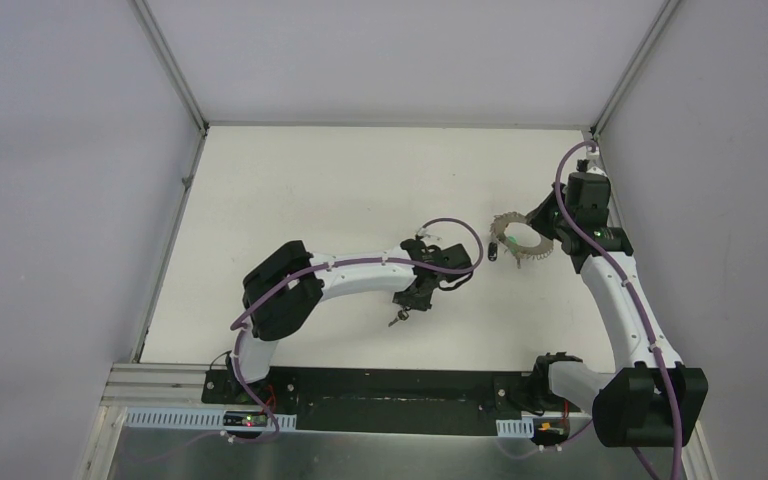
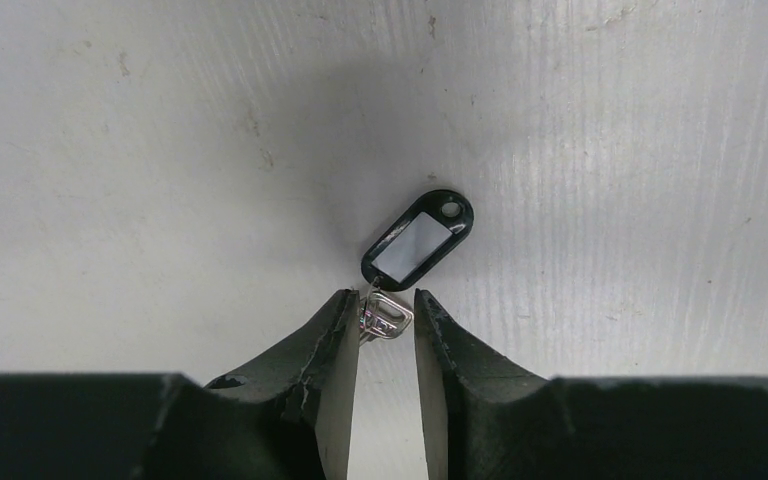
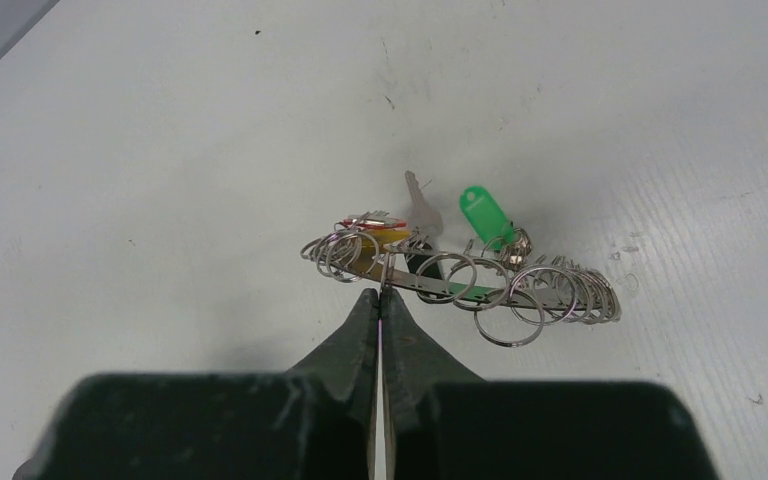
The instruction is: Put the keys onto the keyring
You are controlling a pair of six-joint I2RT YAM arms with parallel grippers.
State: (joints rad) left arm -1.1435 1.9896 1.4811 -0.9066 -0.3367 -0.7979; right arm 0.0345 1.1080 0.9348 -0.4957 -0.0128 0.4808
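Top external view puts the left gripper (image 1: 415,297) low over the white table (image 1: 310,180), near its middle, with the black-tagged key (image 1: 397,319) just at its tips. A purple cable (image 1: 460,235) loops off that wrist toward the keyring (image 1: 518,243), which sits well apart to the right. The right gripper (image 1: 543,230) holds the keyring by its near edge, close to the grey right wall (image 1: 720,200).

From above, the black-tagged key is only a dark speck. The left wrist camera shows it plainly: the tag lies flat on the table, pointing away and to the right, and the silver key head (image 2: 388,318) fills the narrow gap between the fingers (image 2: 335,330). Whether they pinch it or merely straddle it I cannot tell.

The right wrist camera shows the keyring (image 3: 460,290) edge-on and level, with the fingers fully closed on its flat rim and the silver loops (image 3: 550,290) fanned out along it. The green-tagged key (image 3: 485,213) stands just behind the rim, and it seems to hang from a loop. The red and yellow tags (image 3: 372,232) crowd the left end beside the fingertips.
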